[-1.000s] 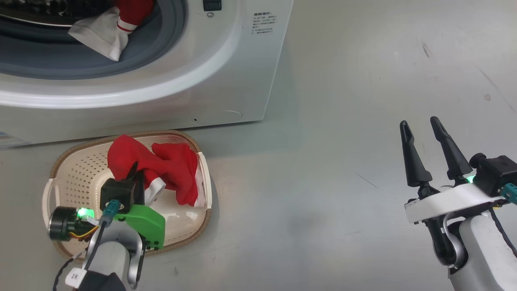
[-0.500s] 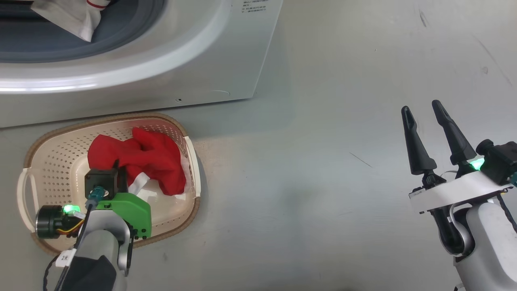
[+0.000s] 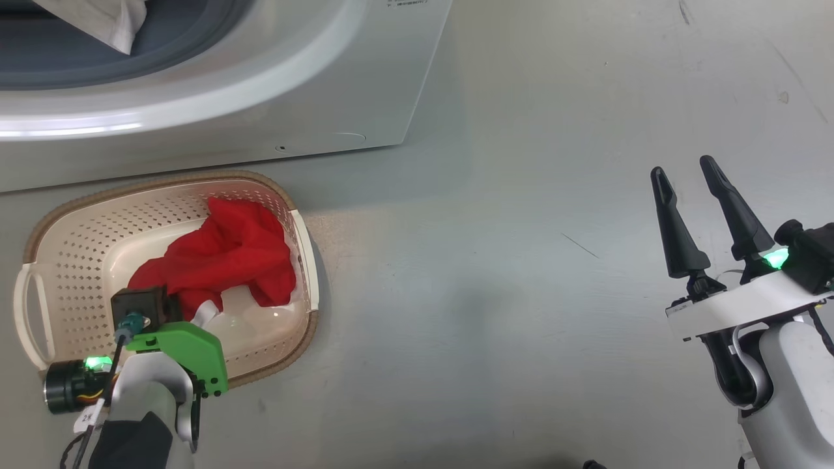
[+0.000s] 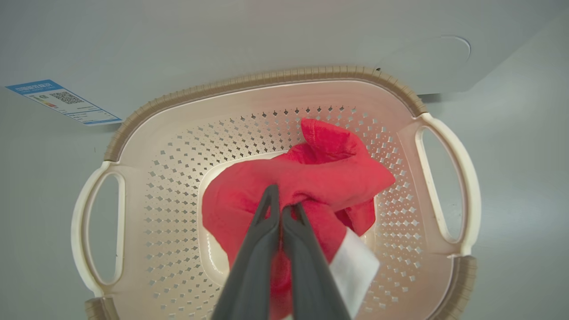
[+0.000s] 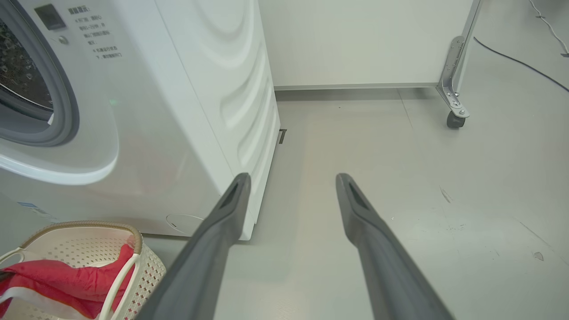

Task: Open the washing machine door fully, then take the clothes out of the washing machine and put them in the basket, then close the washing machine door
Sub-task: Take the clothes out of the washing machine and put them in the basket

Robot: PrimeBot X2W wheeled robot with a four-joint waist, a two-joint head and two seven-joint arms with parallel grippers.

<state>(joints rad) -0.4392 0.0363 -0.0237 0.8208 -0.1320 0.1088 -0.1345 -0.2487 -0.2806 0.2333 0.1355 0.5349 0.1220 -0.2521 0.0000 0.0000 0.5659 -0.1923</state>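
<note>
On the smooth grey floor [image 3: 521, 293] stands the big white washing machine [image 3: 293, 98]. Its round hole has a wide grey rubber ring [image 3: 195, 45] around it. A white cloth [image 3: 98, 23] lies on that ring at the edge of the hole. In the right wrist view, a shiny metal drum [image 5: 18, 75] with little holes shows inside.

Just in front of the machine, on the floor, sits the small cream plastic basket [image 3: 163, 184]. It has a brown rim, lots of little holes in its sides and a handle at each end. It is very close to the machine, but I cannot tell if they touch.

In the basket lie the soft red clothes [image 3: 228, 251]. They are bunched up from the middle toward the right end, and a white part pokes out at one side.

The left tool [image 4: 281, 202] points down into the basket. Its two dark fingers are squeezed tight together and pinch a fold of the red clothes.

The right tool [image 3: 682, 169] is far off to the right, above bare floor. Its two dark fingers are spread wide apart and hold nothing.

A little blue and white sticker [image 4: 62, 101] is stuck low on the machine's front, near the basket's left end.
</note>
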